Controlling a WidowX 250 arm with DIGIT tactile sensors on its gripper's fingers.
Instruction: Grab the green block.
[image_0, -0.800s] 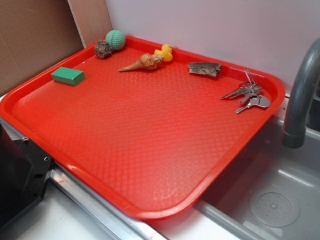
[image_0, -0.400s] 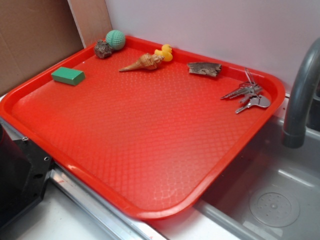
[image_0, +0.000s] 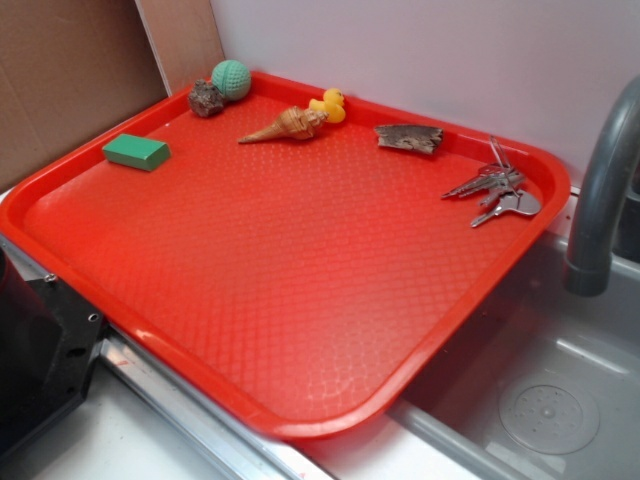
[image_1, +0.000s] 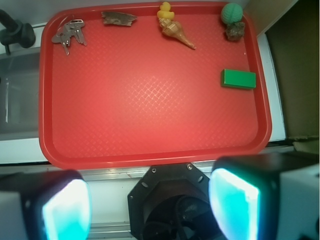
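You see the gripper (image_1: 150, 205) high above the red tray (image_0: 300, 420), its two glowing fingers (image_1: 232, 202) spread wide apart and holding nothing. The green block (image_0: 136, 151) lies flat near the tray's edge, well apart from the gripper, below the teal ball (image_0: 231, 78) and small rock (image_0: 207, 98).

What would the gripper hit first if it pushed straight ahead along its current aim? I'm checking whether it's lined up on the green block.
Probably bare red tray, not the green block, which lies right of centre in the wrist view. The open gripper looks down from high up, so depth is uncertain.
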